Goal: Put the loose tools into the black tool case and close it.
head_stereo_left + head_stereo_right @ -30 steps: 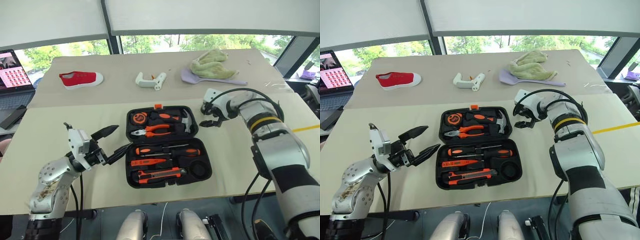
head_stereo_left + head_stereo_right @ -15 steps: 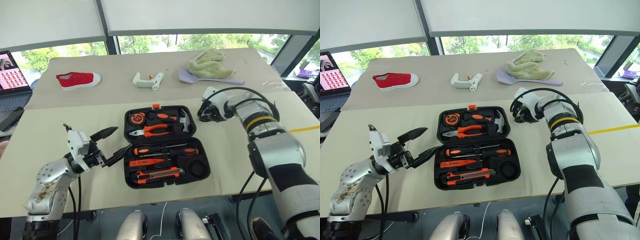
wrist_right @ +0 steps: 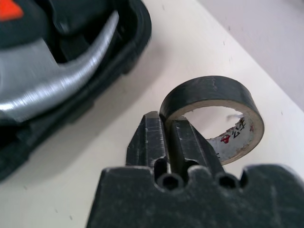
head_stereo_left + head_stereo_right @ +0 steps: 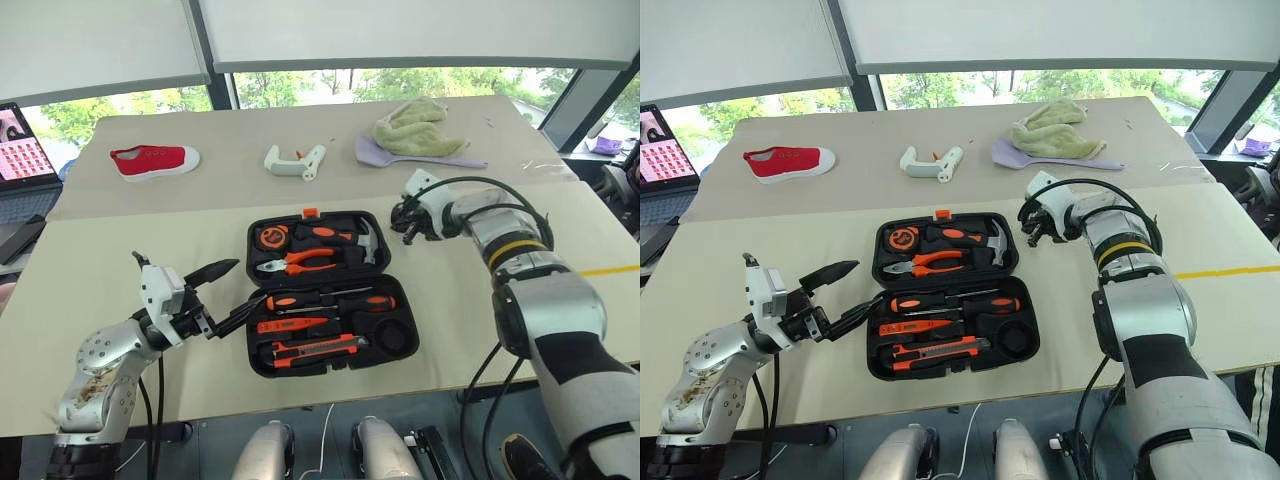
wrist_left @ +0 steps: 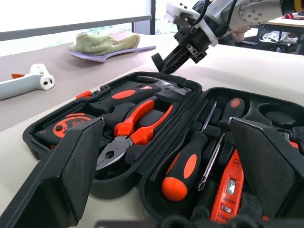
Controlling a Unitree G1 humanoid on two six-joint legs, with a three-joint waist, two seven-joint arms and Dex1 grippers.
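A: Start close in. What's the left gripper (image 4: 224, 292) doing?

B: It hangs just off the near left corner of the tool case (image 4: 330, 290), its 2 black fingers (image 5: 66, 175) spread wide with nothing between them. Past those open jaws the case lies flat on the table (image 4: 100, 280), lid swung open.

A: And inside the case?

B: In the half nearer the jaws: 2 screwdrivers (image 4: 330, 300) with black-and-orange handles, a slim orange tester (image 4: 295, 325) below them, the utility knife (image 4: 320, 350) at the near edge, and a round hollow at the right end (I can't tell what, if anything, sits in it). The far half holds pliers (image 4: 305, 263), a hammer (image 4: 372, 243) and a round tape measure (image 4: 273, 237).

A: The right gripper (image 4: 405, 225)?

B: Just beyond the case's far right corner, above the table. Its jaws are pinched tight on the wall of a small dark tape roll (image 3: 216, 111), 1 finger inside the ring and 1 outside; the roll stands out past the fingertips, beside the hammer end of the case.

A: Farther back?

B: A white plastic handle (image 4: 297, 160), a red shoe (image 4: 155, 158) to its left, and a green cloth (image 4: 418, 128) on a purple spatula (image 4: 400, 155).
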